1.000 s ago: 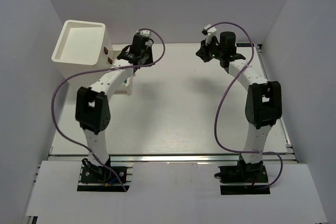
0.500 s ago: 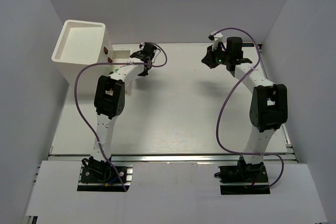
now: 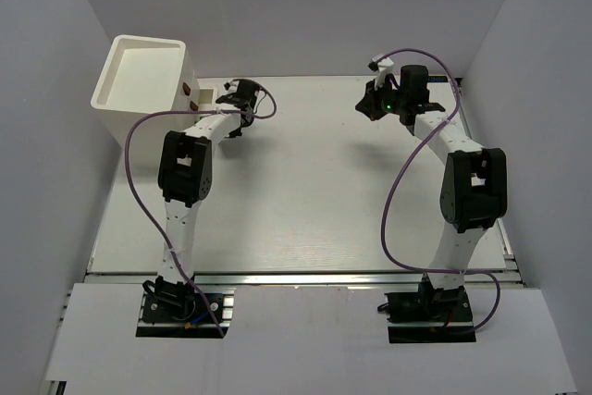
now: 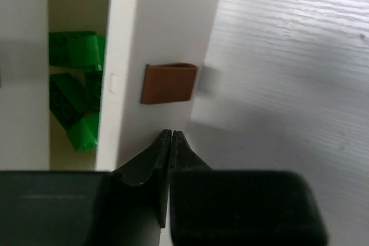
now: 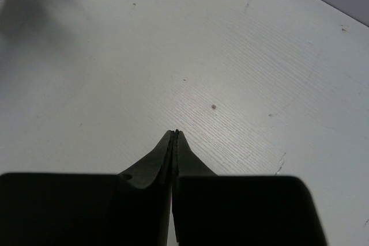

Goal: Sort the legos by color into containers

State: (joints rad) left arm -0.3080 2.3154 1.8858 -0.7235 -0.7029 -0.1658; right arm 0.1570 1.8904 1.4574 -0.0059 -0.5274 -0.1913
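White tabletop [image 3: 305,191]; left claw [image 4: 172,133] and right claw [image 5: 174,132] both pinched shut, empty.
The left one hangs just beside the containers [image 4: 167,27]; I am pushing the drawer of green legos [image 4: 72,105] shut with it.

Right gripper [image 5: 174,133], jaws pressed tight together, nothing between them, white table [image 5: 230,56] just beyond the tips.

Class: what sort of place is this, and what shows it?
Probably a robotics lab cell: left arm and right arm bolted to a table, plain walls boxing it in, white containers holding green legos.
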